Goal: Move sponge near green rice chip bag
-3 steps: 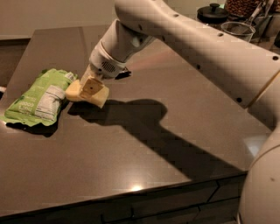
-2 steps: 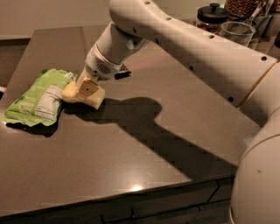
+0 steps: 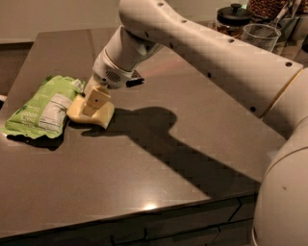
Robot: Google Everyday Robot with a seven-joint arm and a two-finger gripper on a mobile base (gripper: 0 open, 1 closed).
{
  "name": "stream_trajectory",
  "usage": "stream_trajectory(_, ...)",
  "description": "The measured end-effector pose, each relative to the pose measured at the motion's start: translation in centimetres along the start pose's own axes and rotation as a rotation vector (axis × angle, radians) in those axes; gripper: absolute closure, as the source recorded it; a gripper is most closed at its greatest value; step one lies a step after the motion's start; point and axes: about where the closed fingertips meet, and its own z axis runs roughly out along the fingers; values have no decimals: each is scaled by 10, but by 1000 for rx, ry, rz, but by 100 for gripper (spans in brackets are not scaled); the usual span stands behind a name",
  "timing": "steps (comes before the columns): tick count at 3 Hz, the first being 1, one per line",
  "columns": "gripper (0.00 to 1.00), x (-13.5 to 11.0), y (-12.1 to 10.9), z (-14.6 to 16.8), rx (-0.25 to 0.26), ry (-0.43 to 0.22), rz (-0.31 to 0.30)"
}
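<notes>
The pale yellow sponge (image 3: 98, 115) lies on the dark table (image 3: 159, 163) at the left, its left edge touching the crinkled light-green rice chip bag (image 3: 42, 108) with the white label panel. My gripper (image 3: 93, 102) reaches down from the upper right and is open above the sponge. One tan finger (image 3: 96, 98) is over the sponge's top; the other finger is hidden behind it. The bag lies flat near the table's left edge.
My white arm (image 3: 207, 53) spans the table's right half and casts a broad shadow. At the back right stand a glass jar with a black lid (image 3: 233, 19), a clear glass cup (image 3: 260, 34) and a jar of brown contents (image 3: 264, 7). The table's front edge runs along the bottom.
My gripper has opened and let go of the sponge, so that it now rests on the table against the green bag.
</notes>
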Motion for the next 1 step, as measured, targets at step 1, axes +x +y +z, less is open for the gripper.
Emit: stream_trajectory(1,0,0,1,1,-2,0,-1)
